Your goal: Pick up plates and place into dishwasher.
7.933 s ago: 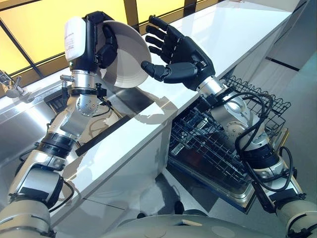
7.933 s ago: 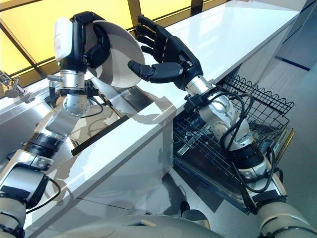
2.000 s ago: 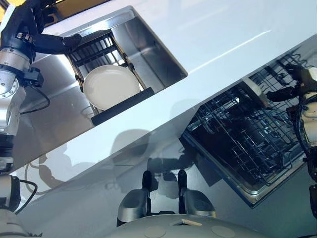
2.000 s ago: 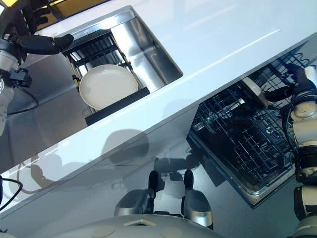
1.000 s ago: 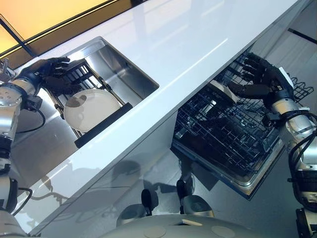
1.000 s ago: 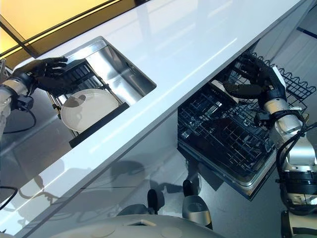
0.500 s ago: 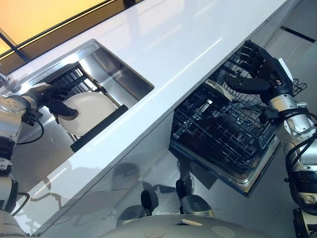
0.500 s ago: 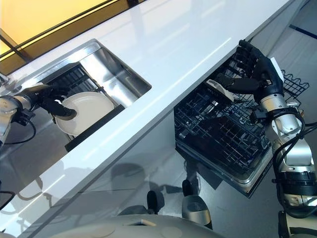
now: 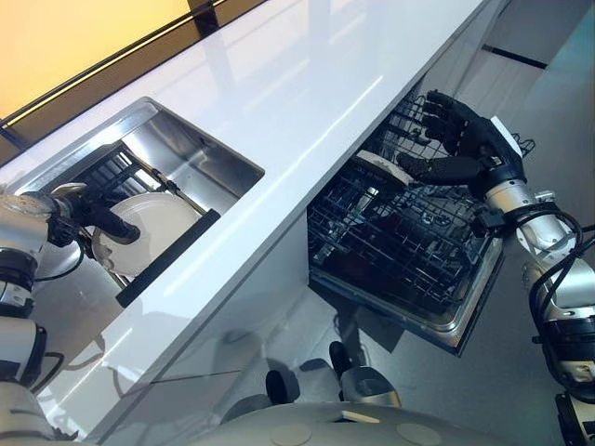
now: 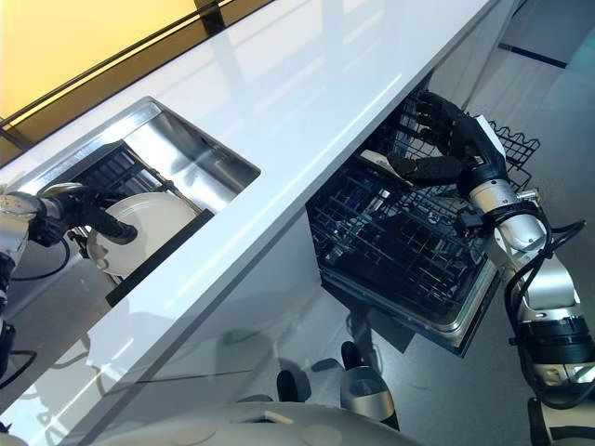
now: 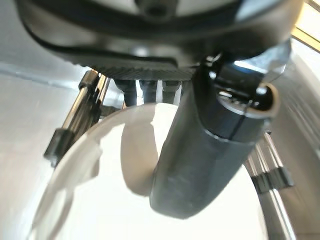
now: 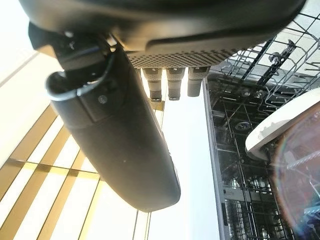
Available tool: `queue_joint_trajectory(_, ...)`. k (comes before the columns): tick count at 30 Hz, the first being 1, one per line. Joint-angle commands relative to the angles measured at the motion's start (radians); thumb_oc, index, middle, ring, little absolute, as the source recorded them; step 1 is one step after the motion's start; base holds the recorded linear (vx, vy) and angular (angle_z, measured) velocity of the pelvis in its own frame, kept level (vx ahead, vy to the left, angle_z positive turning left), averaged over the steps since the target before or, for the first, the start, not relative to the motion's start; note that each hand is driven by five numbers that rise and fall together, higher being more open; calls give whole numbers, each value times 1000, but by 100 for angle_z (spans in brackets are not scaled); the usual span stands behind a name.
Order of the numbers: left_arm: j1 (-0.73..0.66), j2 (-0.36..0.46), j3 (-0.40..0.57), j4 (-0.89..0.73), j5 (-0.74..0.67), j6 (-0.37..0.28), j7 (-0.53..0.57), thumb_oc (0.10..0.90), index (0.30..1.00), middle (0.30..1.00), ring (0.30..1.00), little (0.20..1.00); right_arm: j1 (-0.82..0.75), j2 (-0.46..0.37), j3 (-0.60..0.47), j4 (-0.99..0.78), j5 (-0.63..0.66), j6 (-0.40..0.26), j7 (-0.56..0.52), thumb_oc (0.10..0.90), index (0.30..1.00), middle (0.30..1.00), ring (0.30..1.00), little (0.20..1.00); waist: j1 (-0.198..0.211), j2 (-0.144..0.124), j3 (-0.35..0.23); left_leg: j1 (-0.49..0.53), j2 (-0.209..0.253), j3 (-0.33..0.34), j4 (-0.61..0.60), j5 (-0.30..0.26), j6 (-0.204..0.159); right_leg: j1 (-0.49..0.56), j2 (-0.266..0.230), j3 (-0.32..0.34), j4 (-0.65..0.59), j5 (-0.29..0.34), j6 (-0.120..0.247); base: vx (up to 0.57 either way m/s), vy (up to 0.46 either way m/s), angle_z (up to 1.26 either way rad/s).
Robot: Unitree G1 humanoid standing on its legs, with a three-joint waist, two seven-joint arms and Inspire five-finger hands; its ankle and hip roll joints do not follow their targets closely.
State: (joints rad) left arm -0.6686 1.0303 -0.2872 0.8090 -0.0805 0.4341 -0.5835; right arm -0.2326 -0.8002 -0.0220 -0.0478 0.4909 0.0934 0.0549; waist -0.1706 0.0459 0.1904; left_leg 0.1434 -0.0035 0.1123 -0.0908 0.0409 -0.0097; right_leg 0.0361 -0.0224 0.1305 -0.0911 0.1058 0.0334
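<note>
A white plate (image 9: 158,228) lies in a black rack (image 9: 165,257) inside the sink. My left hand (image 9: 84,212) is at its left rim, its thumb (image 11: 200,165) laid over the plate's face (image 11: 115,210) and its fingers (image 11: 150,91) reaching past the far rim, closing on it. My right hand (image 9: 462,139) hovers open over the pulled-out dishwasher rack (image 9: 409,251). Beside its thumb (image 12: 120,135), another white plate (image 9: 376,164) stands in that rack, with its rim (image 12: 282,125) showing in the right wrist view.
A long white countertop (image 9: 307,84) runs between the steel sink (image 9: 191,153) and the dishwasher. The dishwasher's open door (image 9: 469,311) juts out into the floor space on the right. A second wire basket (image 9: 522,145) sits behind my right hand.
The camera has shifted. My left hand came down from above the counter onto the plate and laid its thumb across it. My right hand stays open over the dishwasher rack.
</note>
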Motion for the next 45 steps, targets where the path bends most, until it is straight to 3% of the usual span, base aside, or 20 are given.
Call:
queue_joint_trajectory(1, -47, -25, -52, 3, -75, 19, -200, 100, 300, 300, 300, 200, -114, -89, -43, -86, 28, -97, 8, 800, 900, 900, 900, 900, 1, -6, -88, -46, -85, -17, 8, -40, 54, -13, 2, -16, 32, -7, 59, 7, 8, -5)
queue_joint_trajectory(8, -68, 16, -89, -91, -133, 40, -270, 100, 300, 300, 300, 200, -160, -110, -21, -89, 47, -88, -20, 800, 900, 900, 900, 900, 23, 0, -87, -45, -89, -30, 14, -41, 53, 1, 0, -29, 22, -9, 57, -2, -8, -1)
queue_joint_trajectory(16, -108, 76, -91, -191, -190, -25, -137, 100, 300, 300, 300, 200, -212, -129, -20, -101, 62, -108, -81, 800, 900, 900, 900, 900, 50, -8, -105, -46, -91, -50, 17, -30, 48, 14, 4, -51, 20, -8, 51, -20, -44, 3)
queue_joint_trajectory(19, -130, 98, -64, -221, -198, -101, -25, 100, 300, 300, 300, 200, -235, -133, -34, -97, 41, -135, -117, 800, 900, 900, 900, 900, 63, -13, -118, -44, -89, -62, 15, -28, 47, 19, 7, -61, 19, -11, 47, -10, -39, 4)
queue_joint_trajectory(21, -132, 118, -30, -246, -219, -156, 92, 100, 300, 300, 300, 200, -247, -143, -50, -100, 7, -154, -152, 800, 900, 900, 900, 900, 70, -16, -123, -41, -88, -71, 12, -27, 47, 23, 9, -67, 20, -14, 46, -20, -33, 7)
queue_joint_trajectory(25, -155, 157, 59, -271, -125, -304, 387, 100, 300, 300, 300, 200, -301, -168, -64, -89, -102, -216, -227, 800, 900, 900, 900, 900, 87, -22, -135, -39, -84, -84, 10, -25, 45, 31, 11, -80, 21, -21, 37, -5, -26, 5)
queue_joint_trajectory(27, -164, 202, 112, -303, -94, -363, 519, 100, 300, 300, 300, 200, -314, -183, -84, -98, -76, -230, -222, 800, 900, 900, 900, 900, 95, -26, -144, -39, -81, -88, 10, -24, 43, 33, 10, -89, 21, -23, 32, 0, 0, 0)
queue_joint_trajectory(28, -152, 214, 140, -330, -87, -362, 546, 100, 300, 300, 300, 200, -309, -181, -95, -99, -67, -240, -214, 800, 900, 900, 900, 900, 100, -27, -147, -39, -80, -90, 10, -24, 41, 35, 10, -92, 20, -25, 31, 0, -29, 3)
queue_joint_trajectory(30, -101, 249, 233, -403, -48, -444, 676, 100, 300, 300, 300, 200, -289, -169, -134, -120, 20, -248, -153, 800, 900, 900, 900, 900, 118, -35, -155, -39, -77, -98, 8, -24, 38, 40, 8, -104, 17, -28, 27, 4, -36, 4)
queue_joint_trajectory(31, -72, 255, 281, -447, -29, -455, 732, 100, 300, 300, 300, 200, -281, -157, -145, -133, 67, -247, -122, 800, 900, 900, 900, 900, 124, -38, -159, -39, -77, -101, 8, -25, 37, 42, 7, -109, 16, -31, 25, 4, -36, 5)
queue_joint_trajectory(34, -4, 257, 378, -551, 19, -502, 861, 100, 300, 300, 300, 200, -283, -123, -143, -167, 159, -222, -60, 800, 900, 900, 900, 900, 140, -45, -169, -36, -76, -113, 7, -27, 34, 48, 4, -123, 15, -37, 21, 6, -42, 7)
queue_joint_trajectory(37, 63, 236, 456, -663, 107, -570, 1007, 100, 300, 300, 300, 200, -321, -80, -84, -209, 282, -136, 26, 800, 900, 900, 900, 900, 157, -54, -183, -33, -75, -128, 6, -28, 30, 58, -3, -146, 16, -44, 17, 12, -51, 13)
queue_joint_trajectory(40, 65, 215, 446, -722, 180, -635, 1097, 100, 300, 300, 300, 200, -369, -35, -3, -235, 366, -73, 54, 800, 900, 900, 900, 900, 167, -60, -196, -31, -76, -138, 6, -28, 28, 65, -6, -163, 17, -49, 13, 15, -48, 20)
queue_joint_trajectory(45, 19, 160, 352, -785, 254, -677, 1185, 100, 300, 300, 300, 200, -428, 49, 117, -229, 392, -48, 52, 800, 900, 900, 900, 900, 175, -64, -211, -27, -75, -146, 4, -27, 26, 71, -7, -179, 18, -53, 10, 13, -40, 25)
